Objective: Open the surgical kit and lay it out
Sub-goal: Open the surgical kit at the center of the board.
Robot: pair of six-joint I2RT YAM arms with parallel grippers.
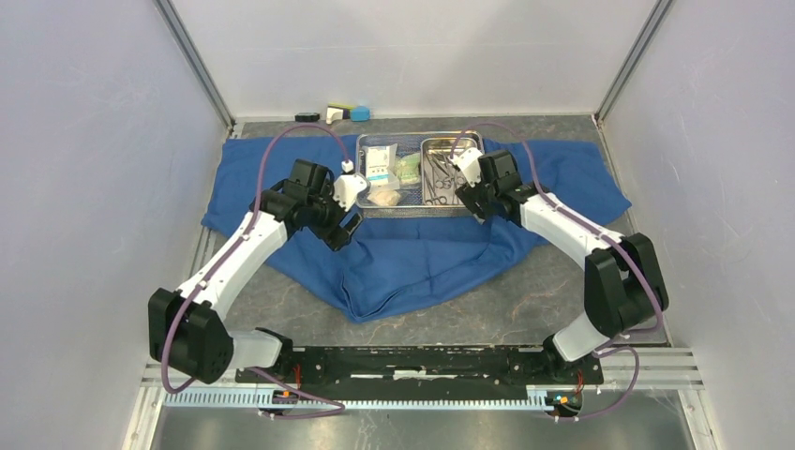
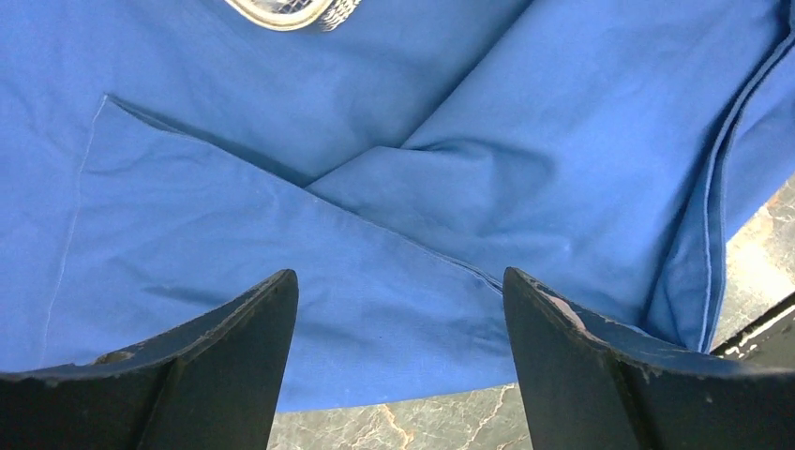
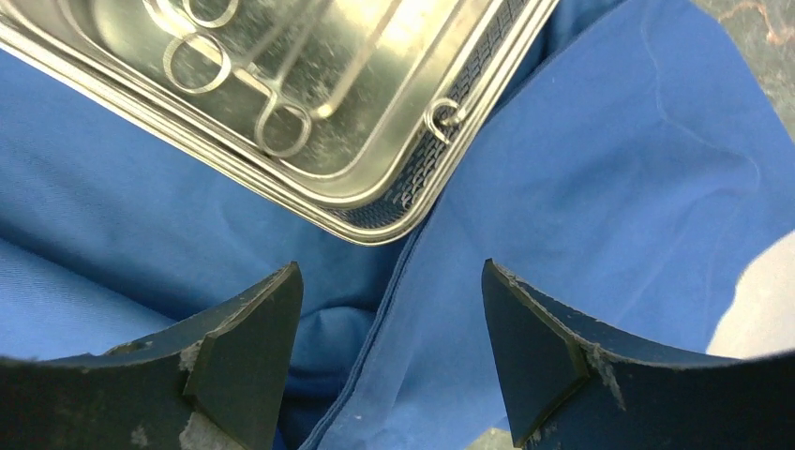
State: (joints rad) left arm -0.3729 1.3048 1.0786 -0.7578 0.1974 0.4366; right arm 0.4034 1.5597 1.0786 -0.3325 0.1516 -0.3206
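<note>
Blue wrap spread open; mesh basket atop, holding pan, instruments, three packets.

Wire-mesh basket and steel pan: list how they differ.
The wire-mesh basket has perforated mesh walls; the steel pan has solid, shiny ones. The basket is larger; in the top view the pan sits inside its right half. The basket's other half holds packets; the pan holds ring-handled instruments. Both are rectangular steel, uncovered, over the blue cloth.
</note>
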